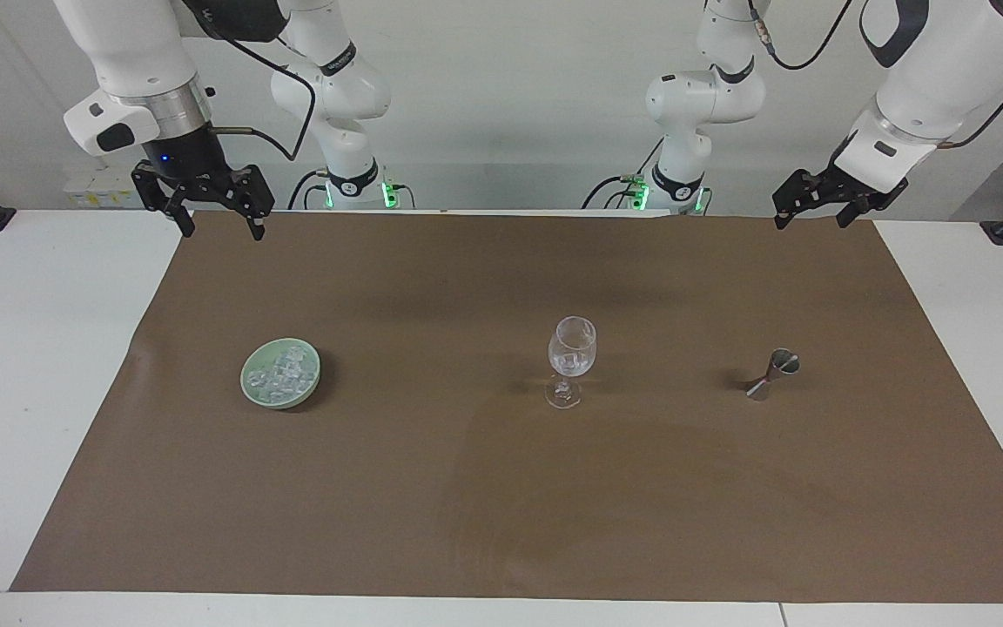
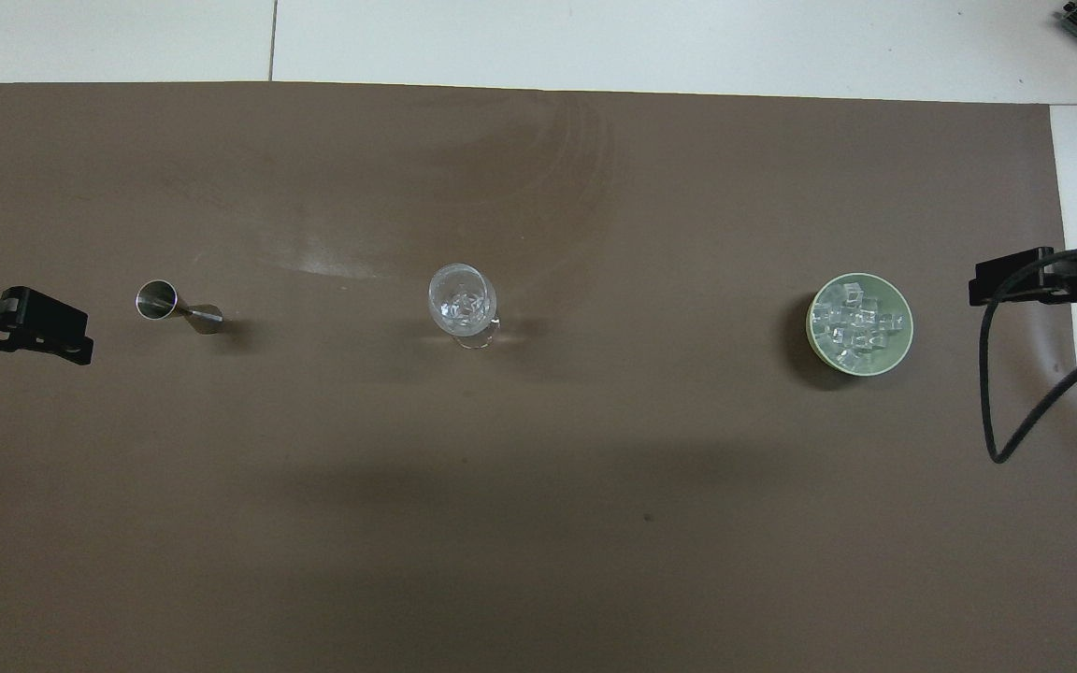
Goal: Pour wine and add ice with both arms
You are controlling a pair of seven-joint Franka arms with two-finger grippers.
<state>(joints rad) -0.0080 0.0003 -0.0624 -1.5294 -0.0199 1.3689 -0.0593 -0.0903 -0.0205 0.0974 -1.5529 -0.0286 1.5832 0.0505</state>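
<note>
Brown paper covers the white tabletop [image 1: 31,366]; both black clawed end effectors, left [image 1: 811,207] and right [image 1: 218,225], hang spread and empty above its robot-side edge, while clear ice cubes [image 1: 282,373] fill a pale green bowl [image 1: 251,390].

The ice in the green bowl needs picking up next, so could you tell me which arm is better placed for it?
Probably the right arm. The ice sits in the green bowl toward its end, and the right gripper hangs open there. The left gripper, also open and empty, is up by the jigger end.
</note>
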